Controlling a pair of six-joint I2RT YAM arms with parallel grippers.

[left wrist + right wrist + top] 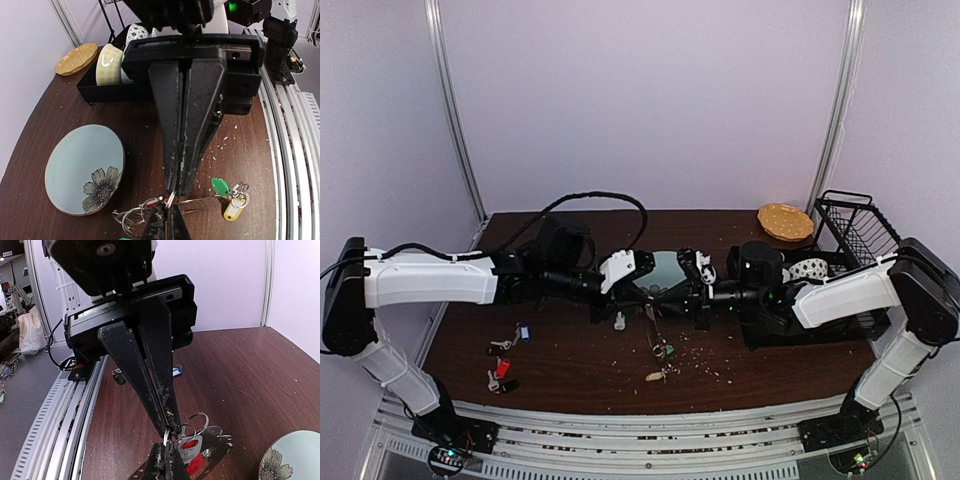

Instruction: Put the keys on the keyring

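My left gripper (648, 296) and right gripper (665, 296) meet tip to tip above the table's middle, both shut. In the left wrist view my left fingertips (167, 220) face the right gripper (181, 187) across a small metal ring. The keyring's thin grey wire (205, 198) runs from there to a green-tagged key (219, 186) and a yellow-tagged key (231, 212). In the right wrist view my right gripper (167, 460) pinches the wire. The left gripper (170, 422) is closed at the split rings of a red-tagged key (192, 452). A blue-tagged key (523, 333) and another red-tagged key (501, 368) lie at the left.
A pale green flower plate (665, 268) lies just behind the grippers. A black tray (800, 325) with cups stands under the right arm, with a wire rack (855, 225) and a yellow plate (785, 222) behind it. Crumbs lie nearby.
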